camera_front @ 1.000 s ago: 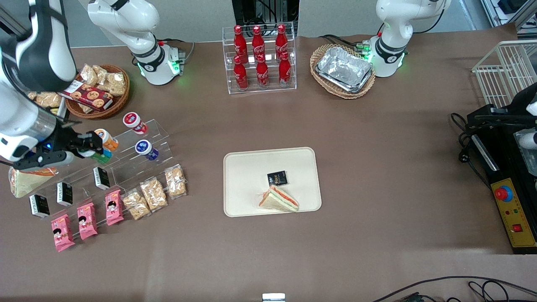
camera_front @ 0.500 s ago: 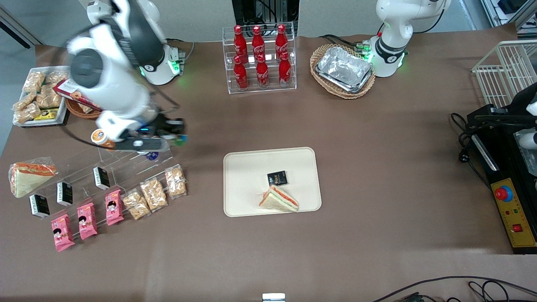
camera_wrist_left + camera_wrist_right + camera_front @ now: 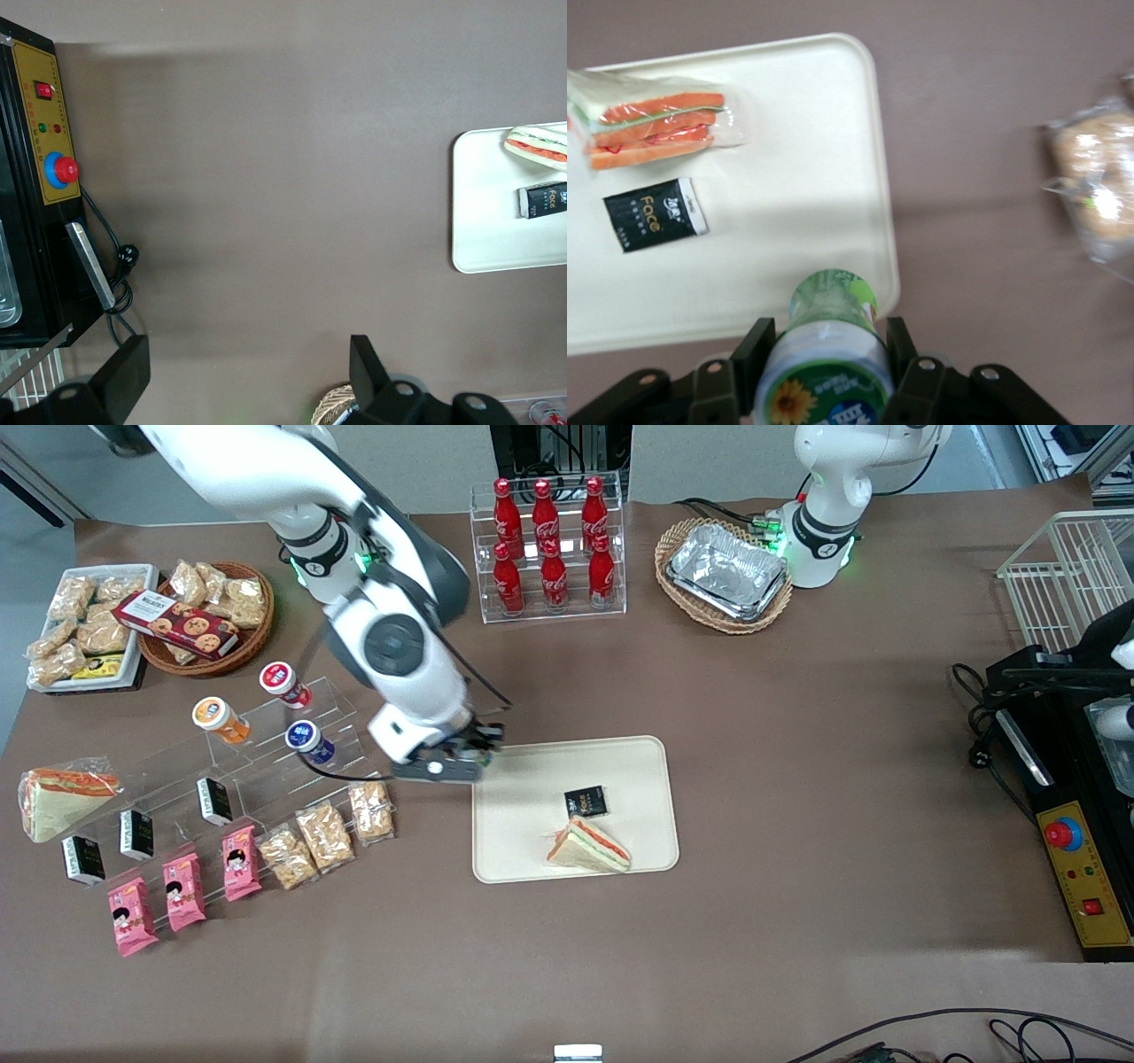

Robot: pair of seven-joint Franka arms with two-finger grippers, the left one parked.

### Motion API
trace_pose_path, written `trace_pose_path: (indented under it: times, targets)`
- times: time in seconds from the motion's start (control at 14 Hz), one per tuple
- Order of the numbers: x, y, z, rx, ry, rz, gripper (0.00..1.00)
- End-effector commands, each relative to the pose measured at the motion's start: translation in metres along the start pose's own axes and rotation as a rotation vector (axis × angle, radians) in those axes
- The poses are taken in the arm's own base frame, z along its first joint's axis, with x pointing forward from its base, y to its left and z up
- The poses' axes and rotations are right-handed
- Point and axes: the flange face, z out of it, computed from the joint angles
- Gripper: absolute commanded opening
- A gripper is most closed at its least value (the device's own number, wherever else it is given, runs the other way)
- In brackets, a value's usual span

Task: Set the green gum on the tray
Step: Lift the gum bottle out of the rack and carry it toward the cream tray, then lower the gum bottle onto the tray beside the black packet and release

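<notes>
- Nearest the front camera, three pink snack packets lie in a row on the front step of a clear stand, toward the working arm's end.
- A wrapped sandwich lies on the cream tray, at the tray's edge nearest the camera.
- A small black packet lies on the tray too, just beside the sandwich and a bit farther from the camera.
- The gripper is over the tray's corner — the one farther from the camera, toward the working arm's end.
- In the right wrist view its two black fingers squeeze the green gum from both sides, so it has a tight grip on the bottle.
- The green gum hangs over the tray's rim at that corner, with its white cap up toward the wrist camera. I cannot tell if it touches the tray.
- The gum is well apart from the sandwich and the black packet.
- Toward the working arm's end, the clear stand holds an orange bottle and a blue bottle.
- Farther from the camera, red cola bottles stand in a clear rack.
- Beside the rack, toward the parked arm's end, a wicker basket holds silver foil trays.
</notes>
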Motion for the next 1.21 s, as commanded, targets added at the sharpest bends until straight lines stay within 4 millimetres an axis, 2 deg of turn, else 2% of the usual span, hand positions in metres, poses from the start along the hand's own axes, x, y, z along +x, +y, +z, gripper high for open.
trace_pose_path:
  times: [0.0, 0.14, 0.36, 0.43, 0.5, 0.57, 0.64, 0.71, 0.79, 0.93, 1.0, 1.14]
  targets:
    - [-0.002, -0.037, 0.064, 0.002, 0.051, 0.006, 0.00]
    - [-0.004, -0.042, 0.097, -0.001, 0.056, -0.011, 0.00]
    - [0.007, -0.034, 0.118, 0.021, 0.056, 0.008, 0.00]
    - [0.010, -0.031, 0.121, 0.022, 0.058, 0.015, 0.04]
    - [0.011, -0.029, 0.123, 0.020, 0.057, 0.017, 0.27]
    - [0.012, -0.028, 0.124, 0.018, 0.056, 0.020, 0.92]
    - [0.012, -0.027, 0.125, 0.015, 0.055, 0.021, 1.00]
    - [0.015, -0.025, 0.121, 0.015, 0.060, 0.025, 1.00]
    - [0.018, -0.022, 0.113, 0.012, 0.069, 0.027, 1.00]
    - [0.021, -0.011, 0.079, -0.015, 0.087, 0.024, 1.00]
    - [0.012, -0.013, 0.050, -0.048, 0.091, 0.008, 1.00]
    - [0.006, 0.005, -0.010, -0.103, 0.076, 0.004, 1.00]
